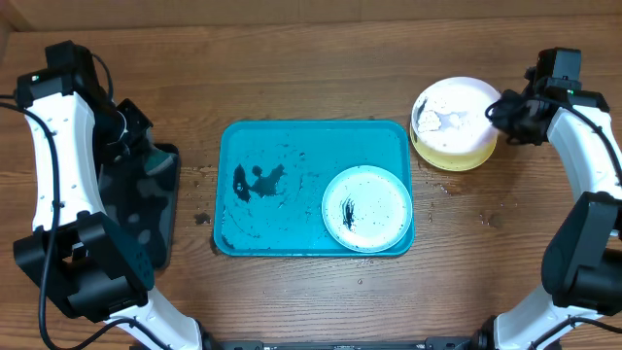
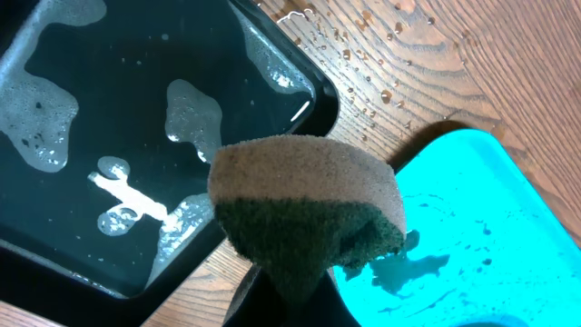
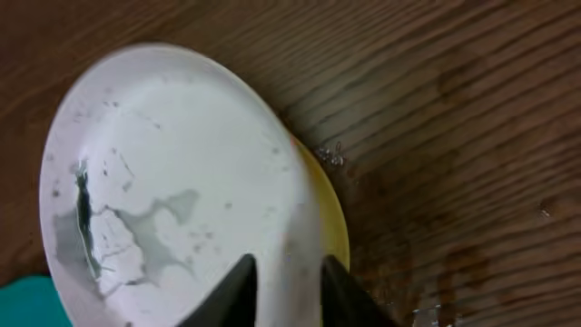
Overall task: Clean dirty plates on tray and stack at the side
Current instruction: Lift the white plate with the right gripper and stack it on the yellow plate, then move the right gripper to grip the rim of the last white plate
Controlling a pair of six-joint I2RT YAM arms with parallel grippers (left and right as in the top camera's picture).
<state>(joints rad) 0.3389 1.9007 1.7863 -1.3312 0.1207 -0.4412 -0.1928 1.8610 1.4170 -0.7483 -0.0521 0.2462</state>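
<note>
A: Sponge (image 2: 304, 195) fills your left wrist view, green scourer side down. It is clenched in your left gripper (image 2: 283, 298) over the gap between the sudsy black tray (image 2: 313, 91) and the turquoise tray (image 1: 301, 228).

B: The plate you want is the white plate (image 1: 366, 208), the only one on the turquoise tray, in its lower right corner, with a black smear at its centre. From your sponge it lies to the right in the overhead frame. That is the whole length of the tray away, along its long left-to-right axis.

A: Your right gripper (image 3: 289, 292) is the nearer one, I judge. Its jaws stand parted astride the rim of the other white plate (image 3: 182, 163). That plate rests on the yellow-green plate (image 3: 331, 213) at upper right, on the table (image 1: 292, 78) just beside the tray. The rim looks let go, not pinched.

B: For room, you have almost no bare wood between the stack and the tray. The plate you want crowds the tray's right and lower walls. Its left side faces open tray floor, with a black puddle (image 1: 255, 180) further left.
</note>
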